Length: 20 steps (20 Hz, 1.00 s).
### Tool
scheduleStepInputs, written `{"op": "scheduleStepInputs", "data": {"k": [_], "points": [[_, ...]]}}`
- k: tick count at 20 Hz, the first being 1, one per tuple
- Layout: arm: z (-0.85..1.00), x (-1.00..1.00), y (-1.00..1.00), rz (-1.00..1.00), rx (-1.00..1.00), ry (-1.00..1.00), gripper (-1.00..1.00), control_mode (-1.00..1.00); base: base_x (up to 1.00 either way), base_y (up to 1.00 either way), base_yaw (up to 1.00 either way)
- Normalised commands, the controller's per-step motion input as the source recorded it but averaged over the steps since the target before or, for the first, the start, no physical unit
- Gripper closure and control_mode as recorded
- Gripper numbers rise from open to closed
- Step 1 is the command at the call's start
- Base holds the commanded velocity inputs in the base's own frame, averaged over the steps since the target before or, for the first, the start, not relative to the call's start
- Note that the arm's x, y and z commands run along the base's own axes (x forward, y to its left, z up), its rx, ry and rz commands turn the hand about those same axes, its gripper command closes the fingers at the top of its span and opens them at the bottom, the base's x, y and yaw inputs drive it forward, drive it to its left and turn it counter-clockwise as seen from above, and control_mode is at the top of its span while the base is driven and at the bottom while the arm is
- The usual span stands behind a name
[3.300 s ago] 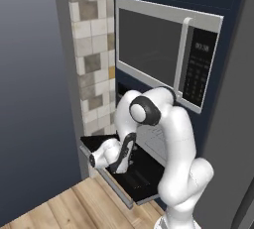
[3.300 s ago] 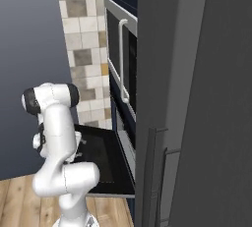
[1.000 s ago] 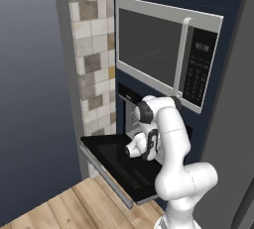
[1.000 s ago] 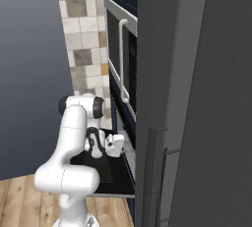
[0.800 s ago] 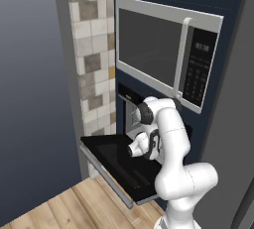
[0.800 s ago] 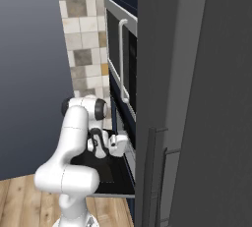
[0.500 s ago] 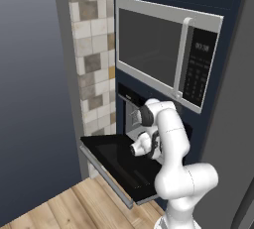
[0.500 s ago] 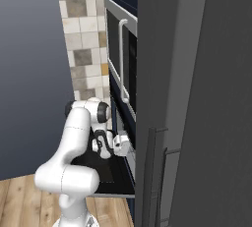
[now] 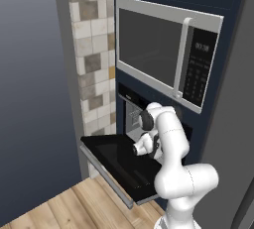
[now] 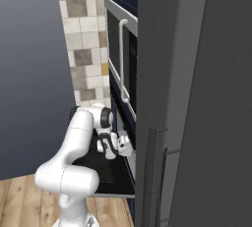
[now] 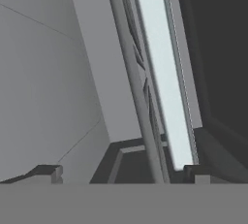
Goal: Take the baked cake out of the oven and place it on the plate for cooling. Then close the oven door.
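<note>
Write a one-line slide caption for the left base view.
Open gripper reaching over the lowered oven door toward the oven beneath the microwave.

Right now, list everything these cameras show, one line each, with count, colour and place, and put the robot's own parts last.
oven: one, black, built into the navy cabinet below the microwave, cavity open.
oven door: one, black, dropped flat toward the floor, silver bar handle at its front edge.
wire rack: one, grey, inside the oven, seen close in the hand view.
microwave: one, silver frame with grey door, above the oven, shut.
tiled wall: one strip, beige, grey and tan tiles, left of the oven.
floor: one, light wood planks, under the door.
arm: one, white with dark joints, reaching over the door.
fingers: two, dark, spread apart, empty, at the oven mouth.
</note>
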Motion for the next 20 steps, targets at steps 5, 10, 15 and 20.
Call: {"op": "scheduleStepInputs", "data": {"k": [5, 10, 15, 20], "points": [[-0.23, 0.22, -0.12, 0.0, 0.0, 0.0, 1.0, -1.0, 0.0, 0.0, 0.0], [-0.19, 0.08, 0.0, 0.0, 0.03, 0.06, 1.0, -1.0, 0.0, 0.0, 0.0], [-0.22, 0.0, 0.08, 0.01, 0.14, 0.15, 1.0, -1.0, 0.0, 0.0, 0.0], [-0.26, 0.0, 0.25, 0.03, 0.19, 0.18, 1.0, -1.0, 0.0, 0.0, 0.0]]}}
